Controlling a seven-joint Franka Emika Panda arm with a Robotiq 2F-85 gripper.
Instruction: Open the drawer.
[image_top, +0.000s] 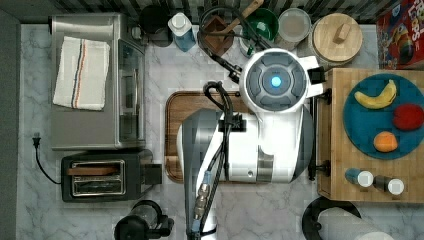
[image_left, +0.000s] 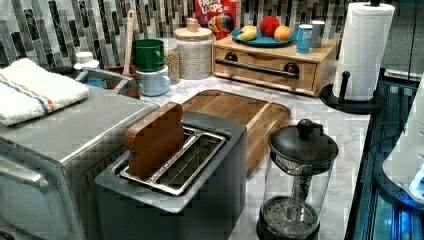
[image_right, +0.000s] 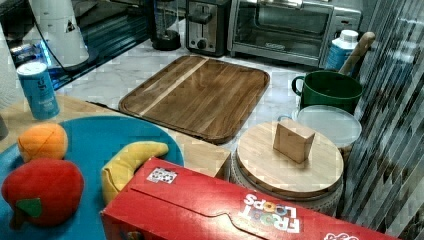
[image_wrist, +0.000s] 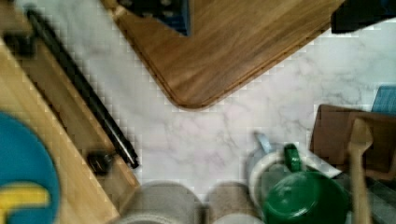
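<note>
Toaster (image_left: 175, 170) is seen nearest; drawer (image_left: 270, 67) shut, judged rigid, best pulled by bar handle (image_left: 257, 69); gripper state cannot be told.

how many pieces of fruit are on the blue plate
3, all on the plate atop the drawer unit: banana toward the top view's top, red fruit at its right, orange below.

White and grey robot arm (image_top: 260, 145), round cap with glowing blue light (image_top: 275, 81), black cables (image_top: 220, 150)
</note>
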